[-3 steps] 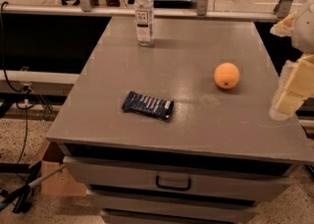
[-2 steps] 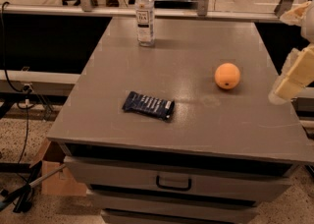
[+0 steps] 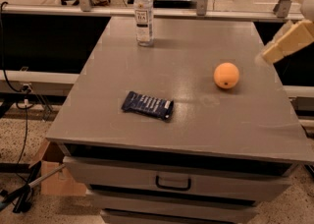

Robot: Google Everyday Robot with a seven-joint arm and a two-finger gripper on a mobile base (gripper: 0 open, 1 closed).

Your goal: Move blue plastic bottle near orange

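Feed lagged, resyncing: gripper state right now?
Gripper: fully open; it hangs at the view's right edge, far from the blue plastic bottle, right of the orange.

Grey desk (image 3: 196, 41) w/ drawers (image 3: 122, 179) under the top, black handle (image 3: 173, 183) on front one. Behind desk: metal rail (image 3: 59, 10) w/ upright posts, dark panel (image 3: 49, 41) below it. Speckled floor (image 3: 304, 208) round desk; cardboard box (image 3: 54, 179) at desk's front-left corner, black cables (image 3: 23, 120) left of desk. Light dim, warm. End effector (image 3: 271, 55) above desk's right edge.
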